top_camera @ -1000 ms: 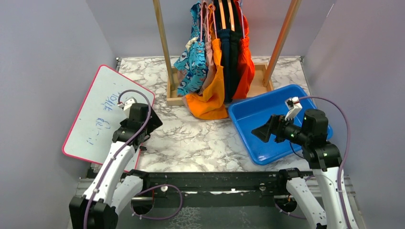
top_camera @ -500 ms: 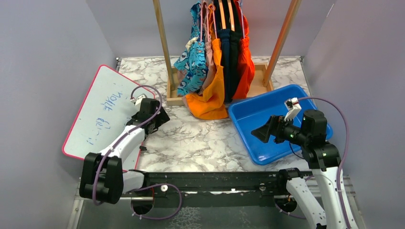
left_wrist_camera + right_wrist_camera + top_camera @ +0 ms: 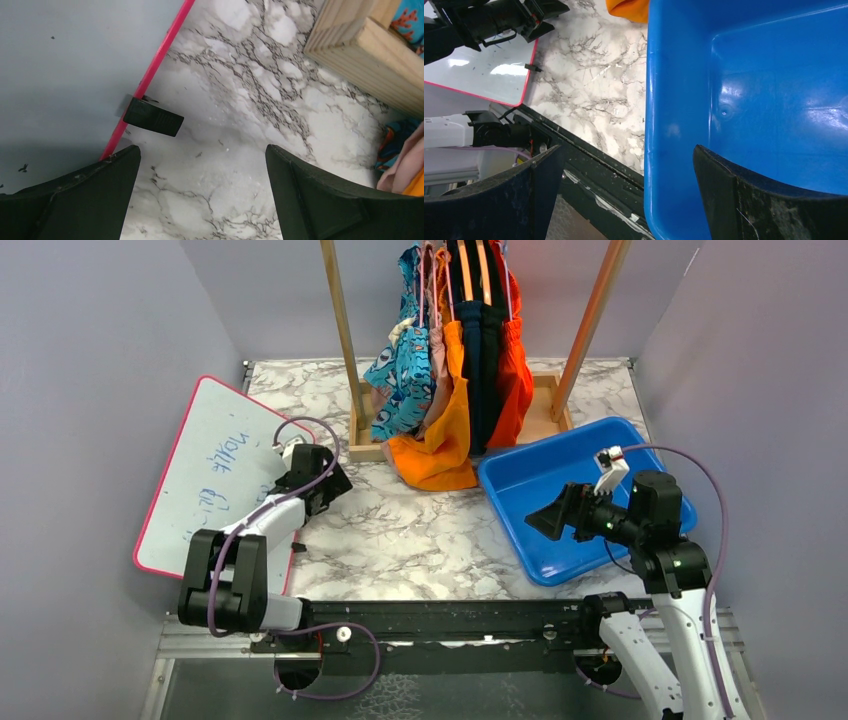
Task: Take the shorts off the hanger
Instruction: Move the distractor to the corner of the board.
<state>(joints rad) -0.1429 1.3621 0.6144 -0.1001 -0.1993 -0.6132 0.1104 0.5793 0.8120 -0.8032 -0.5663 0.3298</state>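
Several shorts hang from hangers on a wooden rack (image 3: 343, 330) at the back: blue cartoon-print (image 3: 400, 370), dusty pink (image 3: 437, 360), bright orange (image 3: 440, 445) sagging onto the table, dark navy (image 3: 482, 350) and red-orange (image 3: 515, 370). My left gripper (image 3: 335, 485) is open and empty, low over the marble, short of the rack's base and left of the orange shorts. In the left wrist view (image 3: 202, 200) its jaws stand wide, with shorts edges (image 3: 402, 170) at far right. My right gripper (image 3: 545, 520) is open and empty over the blue tray's left rim, also seen from the right wrist (image 3: 629, 195).
A pink-framed whiteboard (image 3: 215, 475) lies at the left, with a black clip (image 3: 152, 117) on its edge. The rack's wooden base (image 3: 365, 55) is ahead of the left gripper. The blue tray (image 3: 560, 570) sits at the right. Grey walls enclose the table.
The left arm has stretched forward and lower towards the rack's base, and the whiteboard has shifted a little. The right arm has hardly moved.
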